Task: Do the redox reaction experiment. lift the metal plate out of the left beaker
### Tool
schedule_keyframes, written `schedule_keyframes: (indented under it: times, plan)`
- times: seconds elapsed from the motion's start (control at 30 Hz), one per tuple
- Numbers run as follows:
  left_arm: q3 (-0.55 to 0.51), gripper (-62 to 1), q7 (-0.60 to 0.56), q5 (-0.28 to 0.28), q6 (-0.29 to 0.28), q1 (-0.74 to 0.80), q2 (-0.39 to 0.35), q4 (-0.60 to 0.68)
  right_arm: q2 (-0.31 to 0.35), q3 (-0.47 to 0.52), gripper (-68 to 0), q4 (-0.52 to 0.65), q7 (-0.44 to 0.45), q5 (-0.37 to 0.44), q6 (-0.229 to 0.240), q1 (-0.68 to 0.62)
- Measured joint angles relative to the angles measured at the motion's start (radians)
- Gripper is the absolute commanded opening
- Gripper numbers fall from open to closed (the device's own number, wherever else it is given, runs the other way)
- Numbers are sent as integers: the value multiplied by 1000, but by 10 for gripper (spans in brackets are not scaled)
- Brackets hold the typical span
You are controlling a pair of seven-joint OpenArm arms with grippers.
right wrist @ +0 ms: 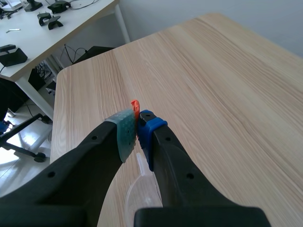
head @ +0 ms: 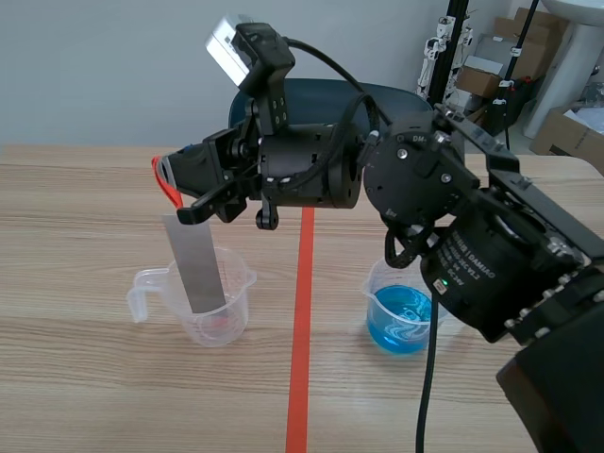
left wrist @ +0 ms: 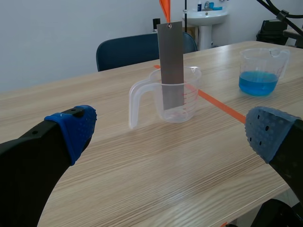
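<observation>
The right gripper [right wrist: 137,130] pinches an orange ribbon [left wrist: 164,9] from which a flat, dull-grey metal plate [left wrist: 171,66] hangs, foot inside the clear beaker [left wrist: 192,92].

Flat grey metal plate [left wrist: 170,61]: dull, matt, smooth. Clear plastic handled beaker [left wrist: 190,92] is smooth, faintly glossy. Thin orange strip [right wrist: 135,106] looks like slick plastic. Pale wooden table [left wrist: 142,175] shows fine grain, satin finish. Blue soft finger pads [left wrist: 75,127] are dimpled.

Plate [head: 195,266] in left beaker [head: 233,310], other beaker [head: 376,289] right
</observation>
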Motion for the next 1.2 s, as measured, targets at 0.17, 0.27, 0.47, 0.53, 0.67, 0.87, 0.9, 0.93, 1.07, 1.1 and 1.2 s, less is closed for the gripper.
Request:
schedule_keyframes:
  times: [0.17,0.27,0.47,0.53,0.67,0.87,0.9,0.93,1.07,1.1,1.2]
  plan:
    - [0,14,0,0,0,0,0,0,0,-31,-673,-2,7,0,0,-9]
    - [0,14,0,0,0,0,0,0,0,-28,-673,-2,18,0,0,-9]
    - [0,14,0,0,0,0,0,0,0,-28,-673,2,14,-4,0,-10]
    - [0,14,0,0,0,0,0,0,1,-28,-673,22,0,-5,0,-10]
    - [0,14,0,0,0,0,0,0,6,-28,-673,130,-19,-6,1,-9]
    - [0,14,0,0,0,0,0,0,12,-26,-673,270,-69,-5,0,-9]
    - [0,14,0,0,0,0,0,0,12,-26,-673,285,-69,-4,0,-9]
    - [0,14,0,0,0,0,0,0,15,-26,-673,296,-69,-4,0,-9]
    - [0,14,0,0,0,0,0,0,31,-26,-673,323,-68,-3,0,-9]
    - [0,14,0,0,0,0,0,0,35,-26,-673,325,-69,-4,0,-9]
    - [0,14,0,0,0,0,0,0,45,-26,-673,328,-69,-4,-9,-9]
